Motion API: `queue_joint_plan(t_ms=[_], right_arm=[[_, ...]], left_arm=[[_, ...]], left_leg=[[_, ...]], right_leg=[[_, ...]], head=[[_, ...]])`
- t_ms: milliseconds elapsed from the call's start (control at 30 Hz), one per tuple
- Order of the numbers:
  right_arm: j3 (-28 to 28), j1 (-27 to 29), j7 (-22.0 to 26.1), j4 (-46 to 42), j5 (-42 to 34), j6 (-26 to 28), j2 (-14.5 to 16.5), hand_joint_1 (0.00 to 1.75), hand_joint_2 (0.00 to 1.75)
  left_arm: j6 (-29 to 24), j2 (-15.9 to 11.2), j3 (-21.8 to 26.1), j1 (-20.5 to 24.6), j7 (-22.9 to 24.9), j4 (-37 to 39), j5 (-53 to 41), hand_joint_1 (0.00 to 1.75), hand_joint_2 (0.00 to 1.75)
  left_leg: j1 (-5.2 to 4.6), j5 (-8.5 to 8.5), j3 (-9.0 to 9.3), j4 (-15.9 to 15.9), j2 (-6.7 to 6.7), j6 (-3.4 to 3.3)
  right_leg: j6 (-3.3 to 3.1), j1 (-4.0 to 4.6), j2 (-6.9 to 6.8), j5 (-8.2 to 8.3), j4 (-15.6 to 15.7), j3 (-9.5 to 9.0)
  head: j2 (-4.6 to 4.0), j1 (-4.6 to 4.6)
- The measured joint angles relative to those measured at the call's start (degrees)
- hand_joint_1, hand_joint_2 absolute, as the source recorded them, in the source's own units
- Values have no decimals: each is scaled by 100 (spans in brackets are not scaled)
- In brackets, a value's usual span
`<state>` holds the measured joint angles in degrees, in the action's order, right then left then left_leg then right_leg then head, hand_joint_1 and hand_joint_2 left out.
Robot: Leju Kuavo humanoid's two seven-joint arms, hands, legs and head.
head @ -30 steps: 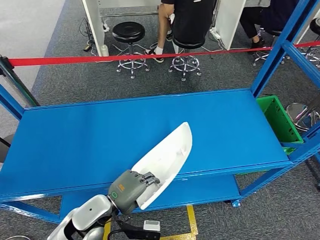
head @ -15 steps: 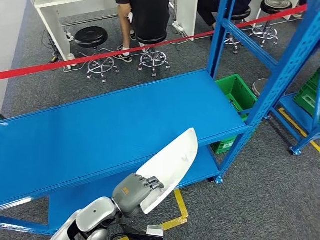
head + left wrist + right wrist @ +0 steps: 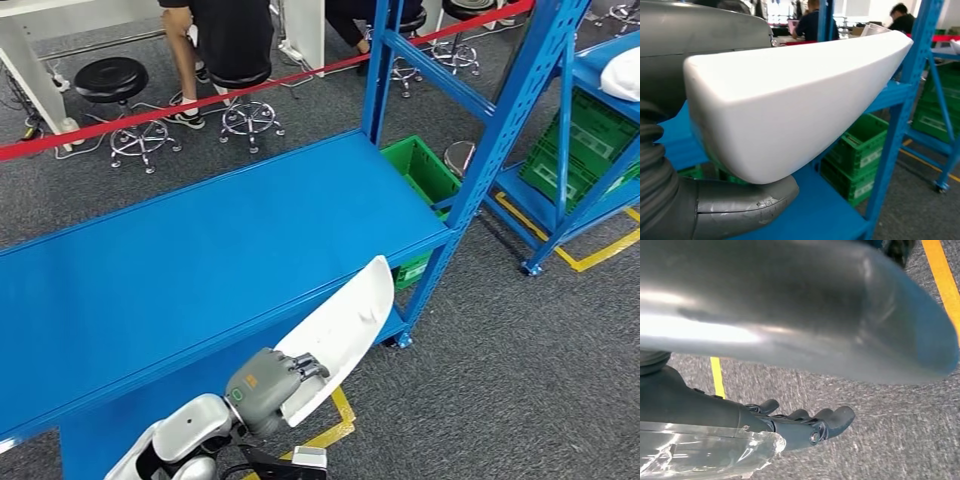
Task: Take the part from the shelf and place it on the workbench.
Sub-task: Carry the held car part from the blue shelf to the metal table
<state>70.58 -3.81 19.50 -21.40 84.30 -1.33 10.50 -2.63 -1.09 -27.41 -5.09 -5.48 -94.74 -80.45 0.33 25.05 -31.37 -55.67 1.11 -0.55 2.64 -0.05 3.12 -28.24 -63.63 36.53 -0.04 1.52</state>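
A long white curved part (image 3: 340,325) sticks out up and to the right from my left hand (image 3: 264,385), which grips its lower end. It hangs in front of the blue shelf (image 3: 189,260), over that shelf's front edge and the grey floor. In the left wrist view the white part (image 3: 791,100) lies across the picture, with the grey thumb (image 3: 742,205) under it. My right hand (image 3: 810,425) hangs over the grey carpet with its dark fingers stretched out and nothing in them.
A green bin (image 3: 419,170) stands at the shelf's right end. A second blue rack (image 3: 566,120) at the right carries green crates and another white part (image 3: 623,70). Red barrier tape (image 3: 226,95), stools and a seated person are behind. Yellow floor lines (image 3: 340,425) show below.
The camera has swung to the right: the shelf slid left in the picture and the second rack came into sight. My left hand still holds the white part the same way.
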Motion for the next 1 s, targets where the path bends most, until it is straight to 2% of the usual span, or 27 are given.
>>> queue_joint_plan(t_ms=[33, 67, 100, 133, 167, 233, 267, 300, 333, 400, 433, 467, 533, 567, 600, 633, 667, 700, 767, 800, 833, 900, 933, 967, 1000], right_arm=[[0, -12, -1, -1, -2, -7, 3, 0, 0], [0, -20, -1, -1, -4, -14, 8, 0, 0], [0, -21, -3, -2, -7, -19, 11, 0, 0], [1, -15, -7, -2, -10, -22, 14, 0, 0], [1, -7, -10, -3, -11, -25, 16, 0, 0], [2, -10, -16, -15, -13, -24, 20, 0, 0], [3, -21, -15, -22, -13, -23, 25, 0, 0], [3, -32, -14, -29, -14, -22, 31, 0, 0], [3, -38, -13, -33, -14, -22, 36, 0, 0], [4, -30, -12, -39, -15, -22, 39, 0, 0], [5, -25, -13, -42, -15, -22, 40, 0, 0], [5, -27, -14, -45, -15, -22, 41, 0, 0], [7, -43, -15, -52, -15, -21, 44, 0, 0], [7, -52, -13, -55, -14, -21, 45, 0, 0], [7, -54, -12, -56, -13, -19, 46, 0, 0], [7, -53, -11, -56, -12, -15, 47, 0, 0], [7, -51, -10, -56, -10, -10, 47, 0, 0], [7, -51, -10, -56, -7, -6, 47, 0, 0], [7, -61, -8, -56, 0, 3, 51, 0, 0], [7, -66, -7, -56, 2, 9, 53, 0, 0], [7, -67, -5, -56, 2, 14, 55, 0, 0], [7, -46, -3, -56, 2, 21, 55, 0, 0], [7, -31, -3, -56, 2, 24, 55, 0, 0], [7, -19, -6, -56, 2, 27, 56, 0, 0], [8, -16, -9, -56, 3, 31, 56, 0, 0]], left_arm=[[-5, 8, 5, -24, -1, 7, 28, 175, 175], [-9, 11, 8, -50, -4, 19, 60, 175, 175], [-13, 12, 10, -73, -9, 33, 103, 175, 175], [-17, 15, 12, -89, -14, 44, 150, 175, 175], [-20, 19, 14, -99, -18, 53, 197, 175, 175], [-29, 38, 22, -106, -22, 57, 257, 175, 175], [-36, 46, 27, -106, -23, 57, 272, 175, 175], [-47, 55, 31, -107, -27, 57, 280, 175, 175], [-58, 62, 33, -109, -30, 57, 284, 175, 175], [-74, 70, 33, -109, -34, 57, 286, 175, 175], [-80, 73, 33, -108, -34, 57, 285, 175, 175], [-86, 74, 33, -107, -35, 57, 285, 175, 175], [-94, 73, 33, -110, -35, 59, 280, 175, 175], [-96, 72, 32, -112, -34, 62, 271, 175, 175], [-98, 70, 31, -114, -34, 65, 260, 175, 175], [-102, 70, 30, -114, -33, 67, 248, 175, 175], [-105, 70, 29, -111, -32, 69, 237, 175, 175], [-108, 72, 29, -104, -30, 71, 227, 175, 175], [-111, 76, 26, -72, -20, 71, 195, 175, 175], [-115, 80, 23, -55, -14, 71, 178, 175, 175], [-117, 84, 19, -43, -5, 72, 165, 175, 175], [-121, 95, 13, -33, 10, 80, 149, 175, 175], [-119, 102, 11, -24, 18, 85, 141, 175, 175], [-118, 112, 10, -16, 22, 90, 134, 175, 175], [-116, 123, 9, -10, 26, 93, 125, 175, 175]], left_leg=[[-5, -1, -2, -1, -69, -13], [-10, -7, -3, -3, -152, -22], [-14, -13, -4, -6, -229, -25], [-16, -20, -5, -9, -299, -25], [-17, -25, -5, -13, -366, -25], [-29, -17, -7, -32, -478, -1], [-47, -12, -13, -53, -524, 22], [-65, -13, -21, -71, -565, 51], [-81, -20, -31, -83, -603, 84], [-77, -29, -48, -97, -660, 147], [-67, 34, -70, -138, -600, 183], [-58, 180, -121, -267, -495, 215], [-48, 655, -335, -840, -242, 257], [-48, 893, -469, -1221, -184, 259], [-49, 1046, -559, -1517, -160, 253], [-50, 1094, -561, -1642, -146, 240], [-50, 1037, -455, -1554, -134, 223], [-49, 903, -240, -1253, -97, 202], [-45, 672, 279, -459, 141, 155], [-48, 612, 436, -195, 240, 132], [-60, 584, 504, -67, 302, 103], [-86, 492, 465, -52, 206, 32], [-87, 426, 434, -45, 140, -10], [-82, 360, 387, -34, 68, -54], [-73, 296, 323, -24, -7, -89]], right_leg=[[25, 0, -140, -196, -376, 172], [49, -8, -220, -368, -751, 338], [67, -14, -259, -459, -1003, 441], [80, -18, -280, -444, -1046, 440], [86, -22, -307, -327, -855, 317], [87, -17, -475, 10, -69, -130], [63, -13, -549, 137, 271, -313], [32, -8, -598, 202, 464, -408], [-5, 1, -600, 220, 522, -418], [-92, -4, -485, 281, 509, -360], [-131, -13, -436, 316, 511, -326], [-168, -26, -387, 358, 517, -282], [-212, -44, -281, 456, 523, -160], [-220, -44, -220, 513, 522, -83], [-221, -43, -156, 573, 521, -3], [-216, -43, -90, 637, 520, 79], [-204, -46, -20, 704, 519, 160], [-186, -51, 52, 770, 519, 235], [-131, -59, 183, 903, 515, 350], [-95, -59, 236, 970, 526, 384], [-54, -62, 281, 1037, 553, 399], [32, -77, 372, 1184, 661, 402], [59, -81, 343, 1186, 682, 417], [79, -79, 239, 1068, 611, 464], [94, -74, 91, 829, 397, 548]], head=[[0, -22], [0, -28], [0, -26], [0, -27], [0, -26], [0, -28], [0, -23], [0, -12], [0, -2], [0, 10], [0, 10], [0, 15], [0, 33], [0, 40], [0, 43], [0, 44], [0, 43], [0, 43], [0, 46], [0, 47], [0, 46], [0, 43], [0, 39], [0, 29], [0, 14]])
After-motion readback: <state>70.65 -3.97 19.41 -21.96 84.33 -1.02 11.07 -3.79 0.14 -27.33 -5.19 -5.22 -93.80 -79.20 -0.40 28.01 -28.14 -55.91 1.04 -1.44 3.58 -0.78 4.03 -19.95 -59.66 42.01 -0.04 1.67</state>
